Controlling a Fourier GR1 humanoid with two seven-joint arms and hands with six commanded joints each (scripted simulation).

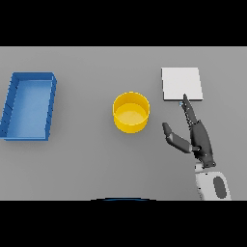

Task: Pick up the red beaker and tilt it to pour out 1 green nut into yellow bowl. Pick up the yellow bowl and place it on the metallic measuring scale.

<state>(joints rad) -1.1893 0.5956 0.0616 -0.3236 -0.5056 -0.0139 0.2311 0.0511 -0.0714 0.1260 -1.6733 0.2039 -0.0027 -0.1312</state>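
Note:
A yellow bowl [130,112] stands upright near the middle of the grey table, its inside showing only yellow. To its right and farther back lies the flat pale square scale [181,84]. My right hand [198,137] is open to the right of the bowl, fingers straight and pointing toward the scale's near edge, thumb spread toward the bowl. The fingertips reach the scale's front edge. The hand holds nothing. No red beaker and no green nut are visible. My left hand does not show.
A blue rectangular tray [30,105] lies at the far left of the table, with nothing visible inside it.

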